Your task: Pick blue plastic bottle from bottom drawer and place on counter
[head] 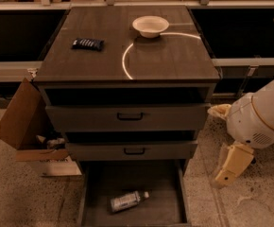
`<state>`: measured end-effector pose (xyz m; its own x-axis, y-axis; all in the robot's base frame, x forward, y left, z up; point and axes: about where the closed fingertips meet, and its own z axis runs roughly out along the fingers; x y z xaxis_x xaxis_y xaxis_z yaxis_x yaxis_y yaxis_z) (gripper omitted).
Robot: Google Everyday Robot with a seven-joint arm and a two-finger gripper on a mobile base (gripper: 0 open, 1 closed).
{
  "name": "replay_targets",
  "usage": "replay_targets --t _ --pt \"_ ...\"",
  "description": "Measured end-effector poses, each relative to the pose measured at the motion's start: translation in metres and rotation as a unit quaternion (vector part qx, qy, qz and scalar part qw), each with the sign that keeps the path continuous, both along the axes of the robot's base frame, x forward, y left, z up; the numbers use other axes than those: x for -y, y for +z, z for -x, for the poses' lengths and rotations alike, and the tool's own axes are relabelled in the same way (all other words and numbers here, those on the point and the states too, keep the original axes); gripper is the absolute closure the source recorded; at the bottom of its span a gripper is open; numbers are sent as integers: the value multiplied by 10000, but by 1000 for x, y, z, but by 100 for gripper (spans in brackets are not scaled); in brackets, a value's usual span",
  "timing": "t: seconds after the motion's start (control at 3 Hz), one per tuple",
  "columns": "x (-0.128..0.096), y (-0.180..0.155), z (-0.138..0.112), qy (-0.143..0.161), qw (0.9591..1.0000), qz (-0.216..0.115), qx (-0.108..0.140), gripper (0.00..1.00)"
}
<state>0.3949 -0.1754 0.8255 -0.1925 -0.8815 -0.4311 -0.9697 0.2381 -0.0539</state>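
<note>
Arm (pixel 260 113): bulky white rounded housing, low at the right side of the view, partly cut by the edge.
Claw (pixel 226 169): cream-coloured, hanging below that housing, slanted downward and leftward, tip lowest.

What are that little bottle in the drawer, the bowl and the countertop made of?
Bottle: likely clear plastic, see-through, with a pale wrapped label and white cap. Bowl: matte off-white, maybe paper or plastic; hard to tell. Counter: dark wood-grain top, slightly shiny, probably laminate. The gripper hangs low on the right, well apart from the bottle.
</note>
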Motion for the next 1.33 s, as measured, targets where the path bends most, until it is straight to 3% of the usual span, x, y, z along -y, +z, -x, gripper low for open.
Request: replay_targets --t 0.33,0.67,1.33 --pt "0 0 0 1 10000 3 3 0" --pt "-5 -33 2 55 9999 -56 -75 0" --pt "-42 -185 10 183 9966 -689 -417 0"
